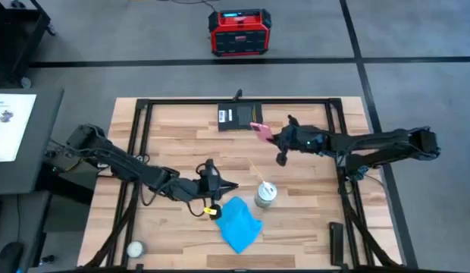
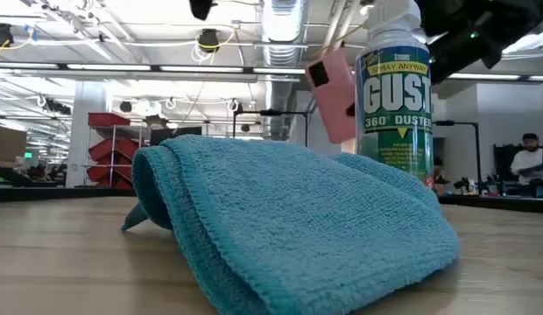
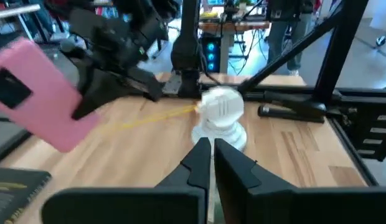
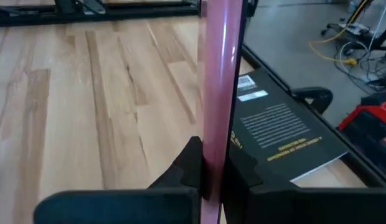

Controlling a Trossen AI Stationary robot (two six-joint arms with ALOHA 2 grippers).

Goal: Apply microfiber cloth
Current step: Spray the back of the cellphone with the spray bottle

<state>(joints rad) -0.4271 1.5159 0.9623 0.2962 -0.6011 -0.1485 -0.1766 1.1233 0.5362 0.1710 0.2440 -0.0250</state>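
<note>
I note microfiber cloth [image 1: 239,223] lies just beside left pincer [image 1: 229,186], fingers together; right pincer [image 1: 270,134], clamped on phone [image 1: 260,130], well apart.

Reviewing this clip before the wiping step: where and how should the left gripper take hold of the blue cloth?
The microfiber cloth lies folded in a soft heap beside the duster can. Probably best to come straight down and pinch the raised fold on its upper-left corner, nearest the left gripper; that side faces away from the can. The right gripper holds the pink phone aloft.
</note>
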